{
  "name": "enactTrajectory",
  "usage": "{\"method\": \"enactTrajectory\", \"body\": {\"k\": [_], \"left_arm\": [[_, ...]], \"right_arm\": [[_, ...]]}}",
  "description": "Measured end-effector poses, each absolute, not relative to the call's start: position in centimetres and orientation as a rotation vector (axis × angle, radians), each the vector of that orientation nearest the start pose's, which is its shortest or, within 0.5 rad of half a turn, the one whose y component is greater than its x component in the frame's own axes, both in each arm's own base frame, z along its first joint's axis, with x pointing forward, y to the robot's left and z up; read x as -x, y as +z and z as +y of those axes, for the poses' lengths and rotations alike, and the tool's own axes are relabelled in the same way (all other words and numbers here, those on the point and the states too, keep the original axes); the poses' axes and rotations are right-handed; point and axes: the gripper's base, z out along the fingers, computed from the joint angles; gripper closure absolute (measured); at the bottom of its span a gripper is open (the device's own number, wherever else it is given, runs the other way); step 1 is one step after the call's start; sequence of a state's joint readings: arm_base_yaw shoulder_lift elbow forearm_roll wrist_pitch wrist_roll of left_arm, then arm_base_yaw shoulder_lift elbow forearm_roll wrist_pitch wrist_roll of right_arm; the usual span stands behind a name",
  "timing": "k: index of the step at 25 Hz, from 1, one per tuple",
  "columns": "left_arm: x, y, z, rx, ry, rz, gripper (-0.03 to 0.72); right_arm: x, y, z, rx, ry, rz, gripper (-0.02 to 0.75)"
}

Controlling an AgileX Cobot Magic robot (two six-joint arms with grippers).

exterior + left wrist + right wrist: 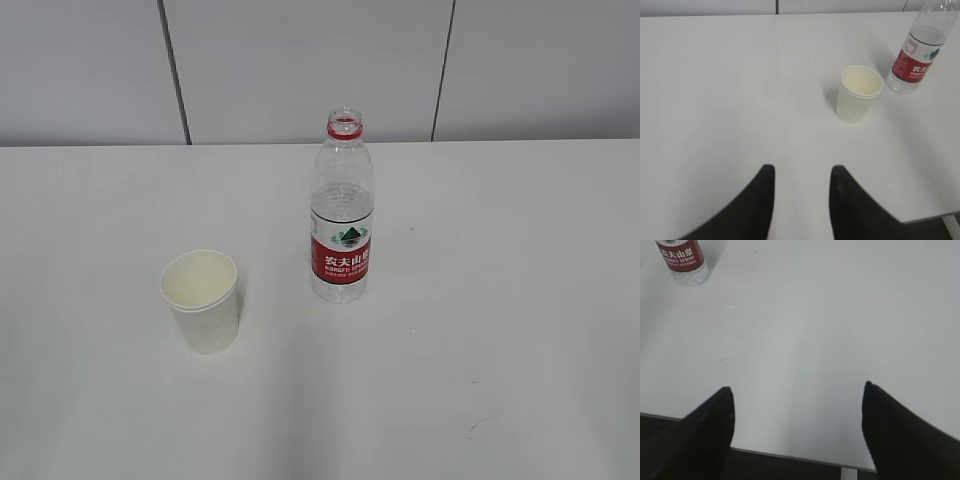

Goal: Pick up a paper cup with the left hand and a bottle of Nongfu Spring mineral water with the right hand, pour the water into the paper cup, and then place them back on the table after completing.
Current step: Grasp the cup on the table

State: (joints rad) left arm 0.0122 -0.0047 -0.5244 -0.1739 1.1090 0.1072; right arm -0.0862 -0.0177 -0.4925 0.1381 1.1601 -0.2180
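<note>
A white paper cup (203, 300) stands upright and empty-looking on the white table (480, 320), left of centre. An uncapped clear bottle (342, 208) with a red label stands upright to its right, holding clear water up to about the top of the label. In the left wrist view the cup (858, 94) and bottle (919, 55) are far ahead at the upper right. My left gripper (802, 170) is open and empty over bare table. My right gripper (797, 387) is wide open and empty near the table's front edge; the bottle's base (684, 261) is at the far upper left. Neither gripper shows in the exterior view.
A grey panelled wall (300, 60) runs behind the table. The table's front edge (790, 455) lies just under my right gripper, with dark floor below. The table's corner edge (930, 216) shows at the lower right of the left wrist view.
</note>
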Motion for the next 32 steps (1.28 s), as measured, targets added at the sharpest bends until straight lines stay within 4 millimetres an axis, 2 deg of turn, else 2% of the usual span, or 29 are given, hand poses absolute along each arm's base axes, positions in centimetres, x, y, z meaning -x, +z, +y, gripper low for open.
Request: {"method": "enactTrajectory", "body": {"k": [32], "left_arm": [[1.11, 28.10, -1.42, -0.114, -0.134, 2.051, 0.448]], "right_arm": [[1.06, 26.79, 1.24, 0.156, -0.012, 2.119, 0.151]]}}
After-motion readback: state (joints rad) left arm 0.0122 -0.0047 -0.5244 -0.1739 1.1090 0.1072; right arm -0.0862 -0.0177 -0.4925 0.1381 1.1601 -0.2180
